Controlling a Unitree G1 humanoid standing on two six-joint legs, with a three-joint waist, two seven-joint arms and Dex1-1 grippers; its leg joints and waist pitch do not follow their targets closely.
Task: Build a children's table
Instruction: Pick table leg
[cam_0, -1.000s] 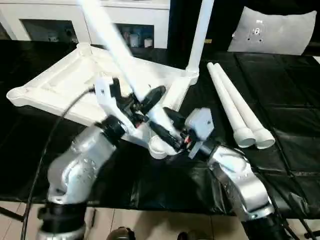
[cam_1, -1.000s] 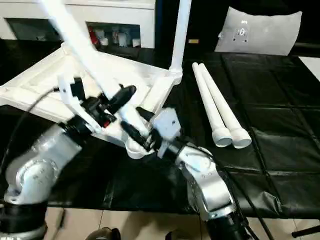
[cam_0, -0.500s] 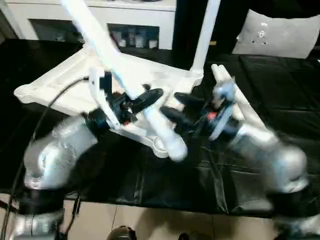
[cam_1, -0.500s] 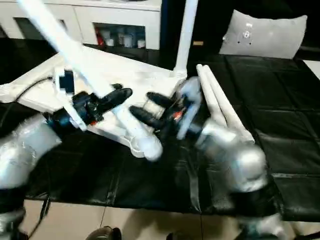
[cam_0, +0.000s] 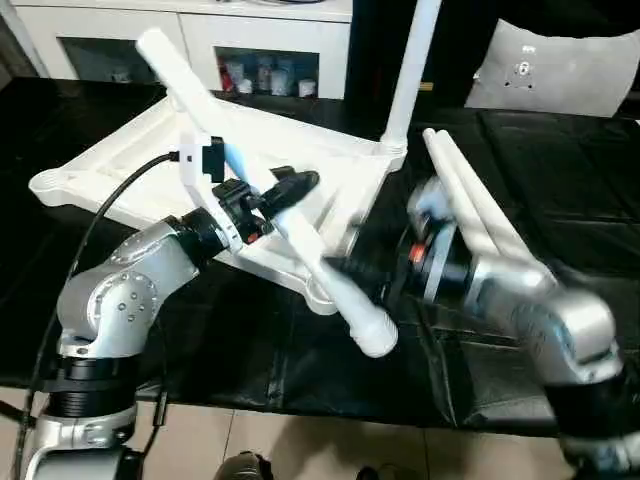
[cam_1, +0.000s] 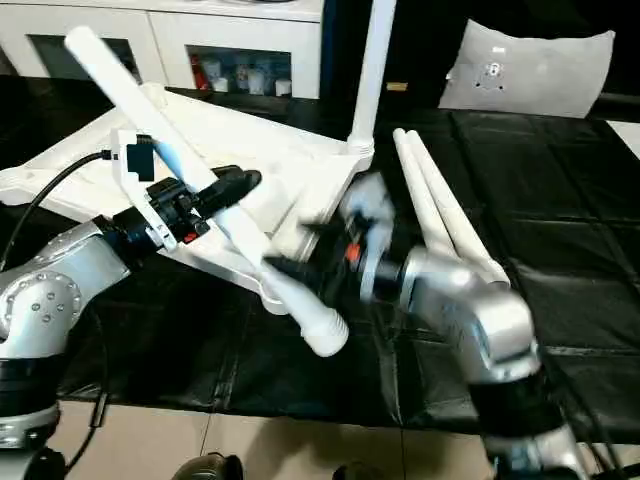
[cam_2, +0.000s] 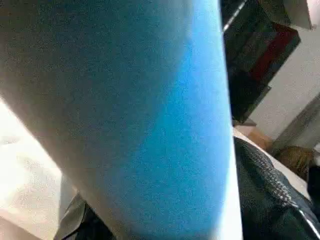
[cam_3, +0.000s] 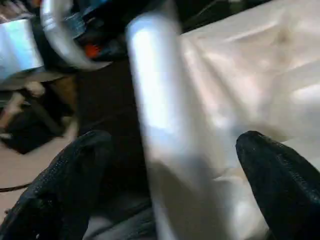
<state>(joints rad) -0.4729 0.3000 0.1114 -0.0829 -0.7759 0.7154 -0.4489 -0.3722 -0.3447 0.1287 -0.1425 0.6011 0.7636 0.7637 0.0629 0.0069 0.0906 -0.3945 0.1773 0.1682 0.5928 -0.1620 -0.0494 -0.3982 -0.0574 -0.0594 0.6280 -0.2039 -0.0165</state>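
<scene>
The white table top (cam_0: 120, 165) lies upside down and tilted on the black mat, ribbed underside up. One leg (cam_0: 412, 60) stands upright in its far right corner socket. Two loose legs (cam_0: 480, 220) lie side by side to the right. My left gripper (cam_0: 285, 190) is shut on a fourth leg (cam_0: 330, 275), which slants from upper left down to a wide end (cam_0: 375, 340) hanging in front of the near corner socket. This leg (cam_2: 125, 125) looms close in the left wrist view. My right gripper (cam_3: 175, 190) is open, its fingers (cam_3: 75, 170) spread either side of the leg's lower part.
A white shelved cabinet (cam_0: 250, 40) runs along the back. A grey-white cushion-like panel (cam_0: 560, 65) leans at the back right. The black mat (cam_0: 580, 190) ends at the front edge, with pale floor (cam_0: 300, 445) below.
The held leg's wide end has come away from the near corner socket and swung forward. My right gripper let go, pulled right, and now stands open around the leg's lower part.
</scene>
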